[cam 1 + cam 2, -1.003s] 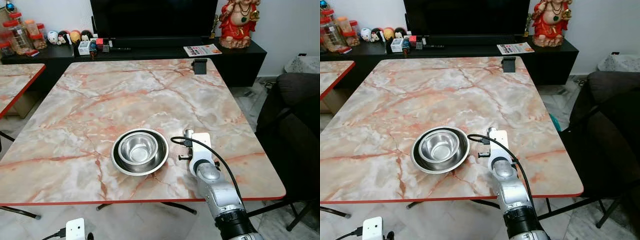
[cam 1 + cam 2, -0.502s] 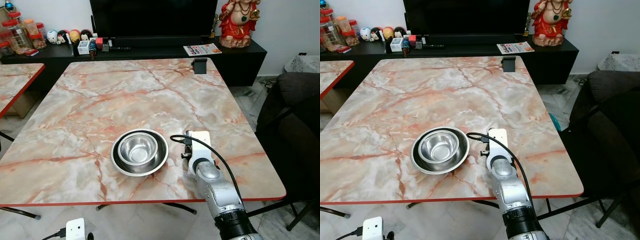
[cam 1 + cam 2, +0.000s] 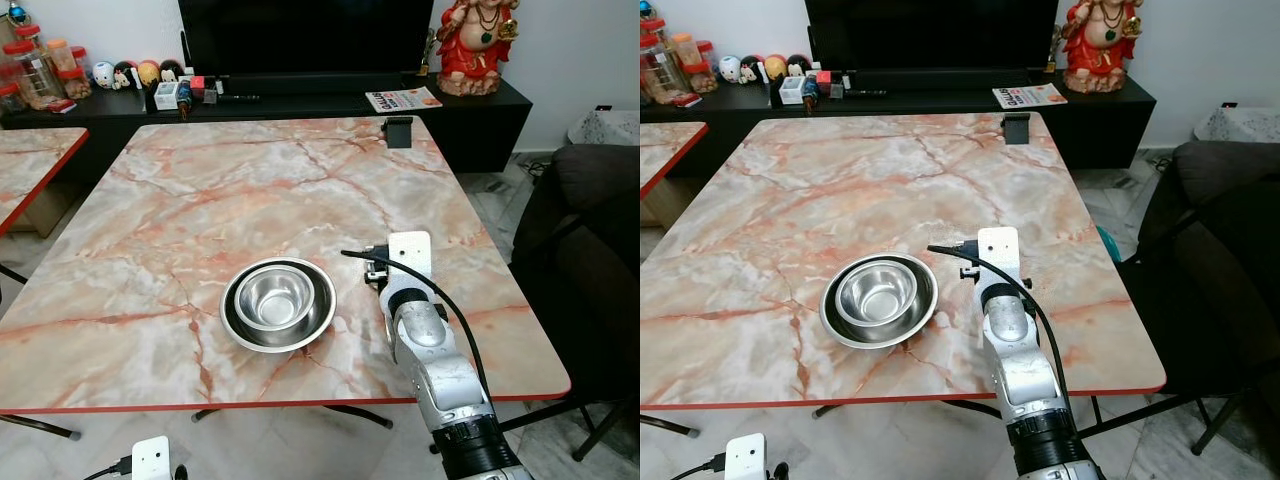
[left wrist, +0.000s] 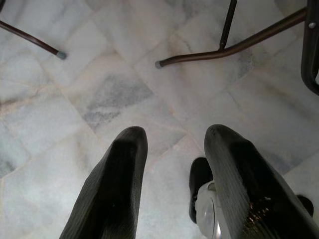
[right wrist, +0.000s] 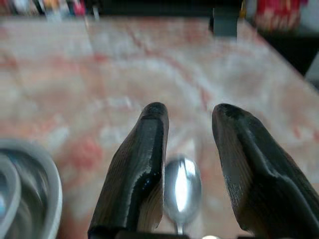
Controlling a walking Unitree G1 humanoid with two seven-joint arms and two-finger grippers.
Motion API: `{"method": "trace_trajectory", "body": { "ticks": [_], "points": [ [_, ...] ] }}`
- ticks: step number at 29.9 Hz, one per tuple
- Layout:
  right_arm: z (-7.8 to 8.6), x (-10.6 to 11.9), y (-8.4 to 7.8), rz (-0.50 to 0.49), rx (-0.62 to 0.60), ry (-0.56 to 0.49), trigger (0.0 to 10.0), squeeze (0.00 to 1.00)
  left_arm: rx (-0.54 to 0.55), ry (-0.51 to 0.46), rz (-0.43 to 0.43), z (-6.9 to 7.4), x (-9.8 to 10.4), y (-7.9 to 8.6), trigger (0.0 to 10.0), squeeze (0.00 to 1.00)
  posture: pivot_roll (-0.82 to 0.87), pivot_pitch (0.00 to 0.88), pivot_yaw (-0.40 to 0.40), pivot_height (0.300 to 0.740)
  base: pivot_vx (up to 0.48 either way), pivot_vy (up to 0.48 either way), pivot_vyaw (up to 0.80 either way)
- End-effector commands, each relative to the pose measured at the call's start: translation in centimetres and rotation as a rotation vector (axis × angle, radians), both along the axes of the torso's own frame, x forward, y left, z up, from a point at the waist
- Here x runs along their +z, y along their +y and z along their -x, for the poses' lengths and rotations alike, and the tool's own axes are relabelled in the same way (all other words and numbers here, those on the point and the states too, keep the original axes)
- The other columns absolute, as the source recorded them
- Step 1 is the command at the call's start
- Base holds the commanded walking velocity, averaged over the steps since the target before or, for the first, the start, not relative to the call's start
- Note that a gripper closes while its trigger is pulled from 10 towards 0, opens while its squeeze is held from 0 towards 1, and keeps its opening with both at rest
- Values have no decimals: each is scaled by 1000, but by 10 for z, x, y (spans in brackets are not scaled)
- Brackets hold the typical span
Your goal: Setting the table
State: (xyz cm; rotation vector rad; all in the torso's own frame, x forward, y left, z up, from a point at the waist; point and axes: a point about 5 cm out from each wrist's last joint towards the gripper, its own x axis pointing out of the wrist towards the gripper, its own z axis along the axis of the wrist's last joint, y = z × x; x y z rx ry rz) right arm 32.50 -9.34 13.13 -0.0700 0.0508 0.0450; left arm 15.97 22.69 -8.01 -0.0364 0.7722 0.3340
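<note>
Marble table (image 3: pixel 200 200) holds one bowl (image 3: pixel 275 297) on one plate (image 3: pixel 240 325); right gripper's (image 5: pixel 189 149) jaws parted around one spoon (image 5: pixel 182 186).

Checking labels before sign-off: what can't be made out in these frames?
- Spoon: handle cut off by the right wrist view's bottom edge; the right tool is apart from it, so whether it is gripped is unclear.
- Head views: right arm covers the spoon.
- Shelf items: too small to identify.
- Left tool: open over bare floor.
</note>
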Motion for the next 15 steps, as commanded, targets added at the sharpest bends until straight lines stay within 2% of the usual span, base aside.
{"method": "trace_trajectory", "body": {
  "ticks": [1,6,15],
  "points": [
    [-5,20,4,-9,21,-112,10000,0,-1,-7,-4,-3,2,2,10000,0,-16,0,22,732,0,0,0],
    [-12,34,0,-22,8,-175,10000,0,8,-10,6,-5,2,1,10000,0,-18,0,20,732,0,0,0],
    [-18,41,0,-33,13,-236,10000,0,16,-6,13,-3,1,-1,10000,0,-14,0,16,732,0,435,0]
  ]
}}
